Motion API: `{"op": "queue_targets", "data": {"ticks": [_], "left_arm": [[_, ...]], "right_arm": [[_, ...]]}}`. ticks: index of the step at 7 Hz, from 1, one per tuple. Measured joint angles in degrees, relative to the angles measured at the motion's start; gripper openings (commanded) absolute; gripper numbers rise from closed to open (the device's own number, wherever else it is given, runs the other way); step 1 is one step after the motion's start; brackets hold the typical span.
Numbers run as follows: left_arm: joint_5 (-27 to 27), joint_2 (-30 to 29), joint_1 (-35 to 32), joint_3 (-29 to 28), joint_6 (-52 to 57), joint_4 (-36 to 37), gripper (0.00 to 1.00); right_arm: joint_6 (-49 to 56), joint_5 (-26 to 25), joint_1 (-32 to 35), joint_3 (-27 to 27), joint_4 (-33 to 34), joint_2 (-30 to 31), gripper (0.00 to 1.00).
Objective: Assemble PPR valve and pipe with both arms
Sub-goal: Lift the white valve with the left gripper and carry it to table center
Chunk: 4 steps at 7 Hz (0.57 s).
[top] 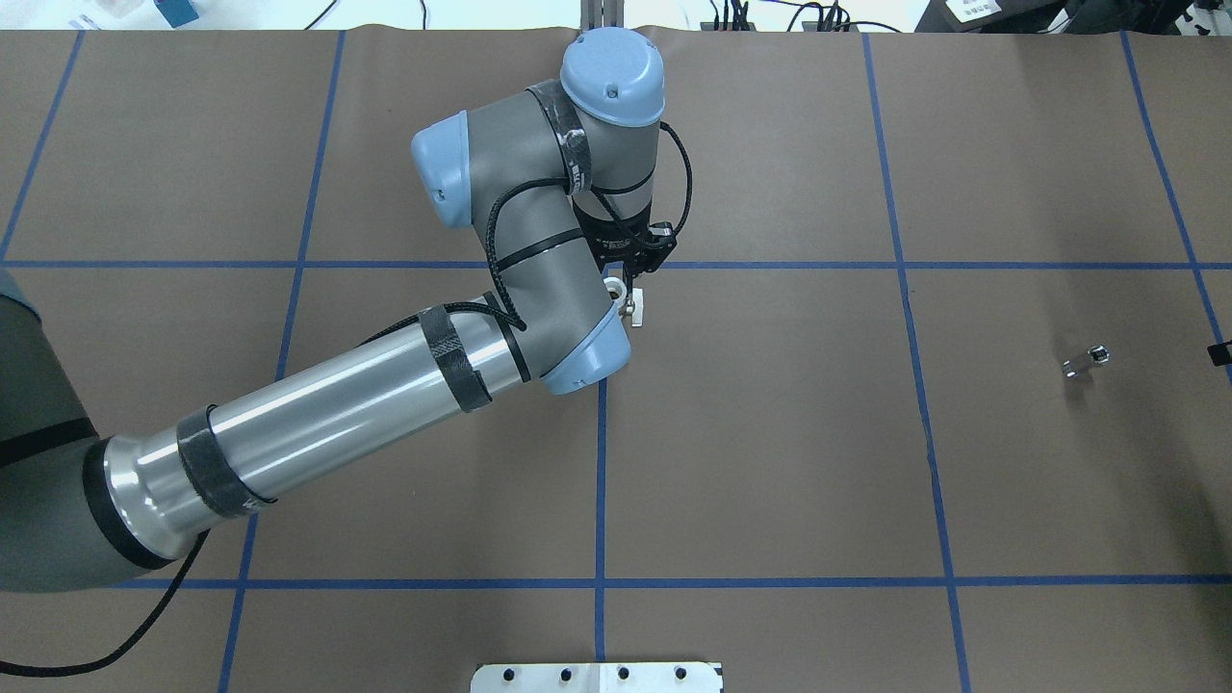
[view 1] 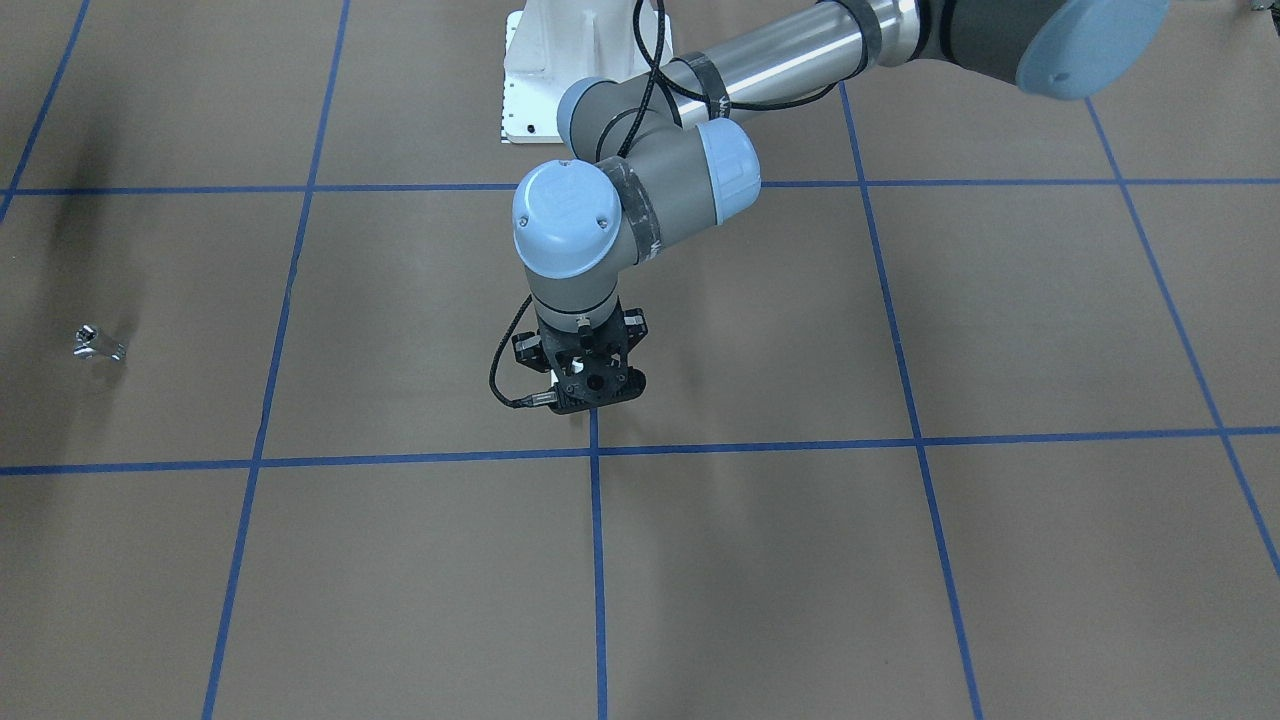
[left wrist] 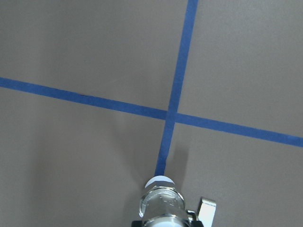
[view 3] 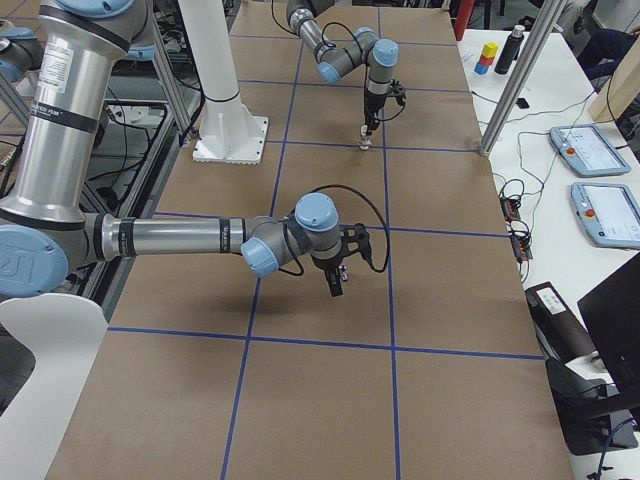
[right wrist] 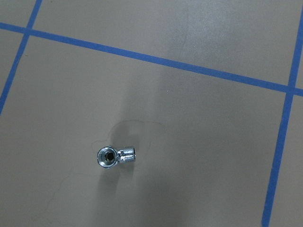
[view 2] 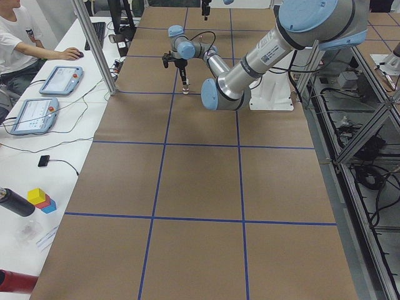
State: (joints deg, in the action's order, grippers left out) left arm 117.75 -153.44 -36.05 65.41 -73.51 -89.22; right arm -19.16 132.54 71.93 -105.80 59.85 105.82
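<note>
The PPR valve (top: pixel 632 306), with white ring ends, a metal middle and a small white handle, hangs in my left gripper (top: pixel 627 291) just above a crossing of blue tape lines. In the left wrist view the valve (left wrist: pixel 161 204) points down at the table. The pipe (top: pixel 1088 359), a shiny bent metal stub, lies alone on the brown table at the right; it also shows in the front view (view 1: pixel 98 343) and the right wrist view (right wrist: pixel 116 156). My right gripper (view 3: pixel 336 285) hovers near the pipe, apart from it; I cannot tell whether it is open or shut.
The brown table surface (top: pixel 770 462) carries a grid of blue tape lines (top: pixel 600 481). The white bolted pedestal (view 1: pixel 560 70) stands at the robot's side. Operators' benches with tablets (view 3: pixel 590 150) run along the far edge.
</note>
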Motion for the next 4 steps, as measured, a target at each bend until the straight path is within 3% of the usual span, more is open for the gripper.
{"op": "queue_targets", "data": {"ticks": [1,3,4], "left_arm": [[-0.04,0.13,0.01,-0.01,-0.06,-0.37,0.42],[-0.12,0.43,0.02,0.0,0.14,-0.65,0.8],[-0.14,0.47,0.02,0.07,0.24,-0.68,0.81]], "right_arm": [[0.0,-0.02,-0.18,0.0,0.0,0.0,1.0],[0.0,-0.08,-0.42,0.02,0.0,0.0,1.0],[0.0,-0.11,-0.53,0.04,0.0,0.0,1.0]]}}
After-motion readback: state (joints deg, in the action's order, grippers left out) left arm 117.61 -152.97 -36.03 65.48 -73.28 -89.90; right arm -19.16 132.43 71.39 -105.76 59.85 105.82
